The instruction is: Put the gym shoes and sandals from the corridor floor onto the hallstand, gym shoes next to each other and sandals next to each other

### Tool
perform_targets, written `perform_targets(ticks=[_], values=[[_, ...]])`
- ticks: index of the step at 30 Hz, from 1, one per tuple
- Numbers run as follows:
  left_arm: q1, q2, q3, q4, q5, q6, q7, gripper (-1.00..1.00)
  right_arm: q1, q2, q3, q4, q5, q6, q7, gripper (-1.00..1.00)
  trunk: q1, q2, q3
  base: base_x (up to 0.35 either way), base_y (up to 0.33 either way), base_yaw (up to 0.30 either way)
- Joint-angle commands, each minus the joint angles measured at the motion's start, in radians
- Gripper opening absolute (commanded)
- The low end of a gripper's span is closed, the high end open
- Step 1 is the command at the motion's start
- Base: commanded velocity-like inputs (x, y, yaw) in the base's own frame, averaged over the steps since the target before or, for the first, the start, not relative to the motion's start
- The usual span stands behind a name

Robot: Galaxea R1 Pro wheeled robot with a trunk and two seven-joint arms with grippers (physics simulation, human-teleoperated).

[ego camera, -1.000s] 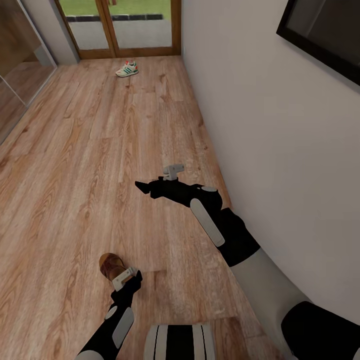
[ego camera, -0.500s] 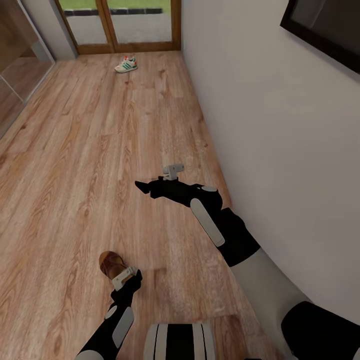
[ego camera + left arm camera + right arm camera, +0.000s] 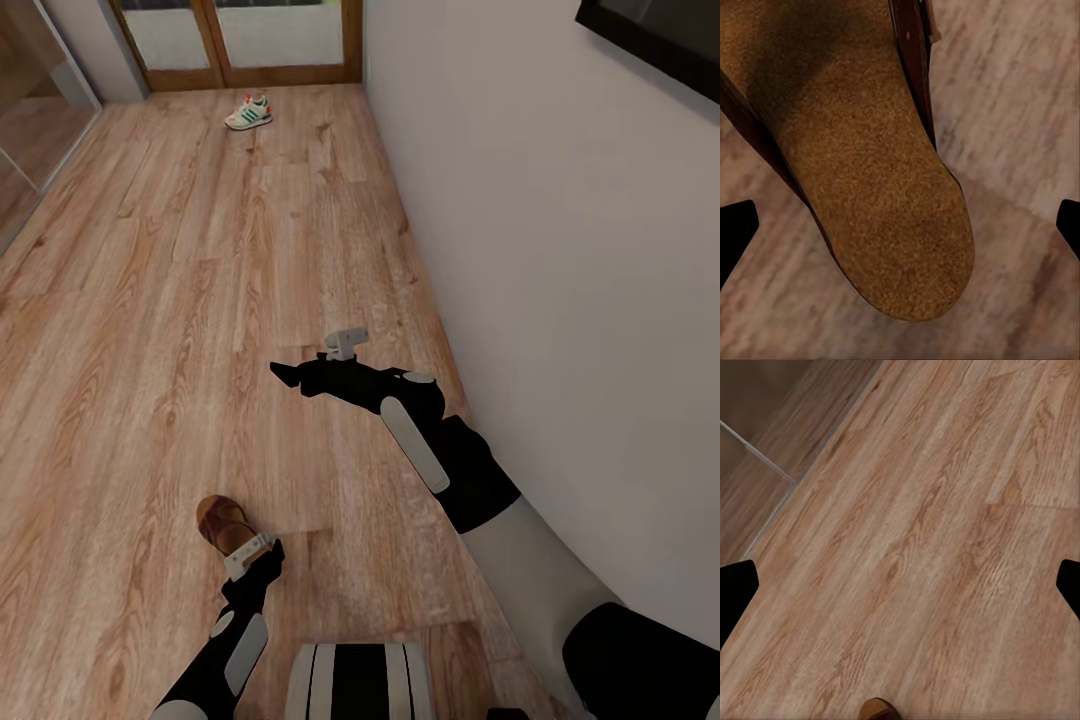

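Hovering with the left end effector (image 3: 238,543) spread wide, right over one brown sandal (image 3: 222,521), not gripping it yet. Lying flat on the corridor floor (image 3: 150,300), just ahead of that end effector. Holding the right end effector (image 3: 286,375) open too, with nothing between its fingers. Spotting one gym shoe (image 3: 249,113) far ahead of both, near the door. Looking from a slightly shifted view compared with a moment ago, with the shoes themselves staying put. Likely next: closing on the sandal.
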Motion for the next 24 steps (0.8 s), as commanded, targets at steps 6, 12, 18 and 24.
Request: perform_targets(ticks=[6, 12, 18, 24], values=[[0.0, -0.001, 0.001, 0.0, 0.009, -0.003, -0.001, 1.0, 0.0, 0.0, -0.001, -0.001, -0.001, 0.004, 0.002, 1.0, 0.0, 0.0, -0.007, 0.0, 0.0, 0.0], [0.0, -0.001, 0.0, -0.001, 0.009, -0.003, -0.001, 1.0, 0.0, 0.0, -0.001, -0.001, -0.001, 0.004, 0.002, 1.0, 0.001, -0.001, -0.024, 0.0, 0.0, 0.0], [0.0, 0.0, -0.001, -0.001, 0.008, -0.003, -0.001, 1.0, 0.0, 0.0, -0.001, -0.001, -0.001, 0.004, 0.002, 1.0, 0.003, -0.002, -0.041, 0.0, 0.0, 0.0], [-0.001, -0.001, -0.001, -0.002, 0.01, -0.004, -0.001, 1.0, 0.0, 0.0, -0.001, -0.002, -0.002, 0.004, 0.002, 1.0, 0.003, -0.002, -0.042, 0.0, 0.0, 0.0]])
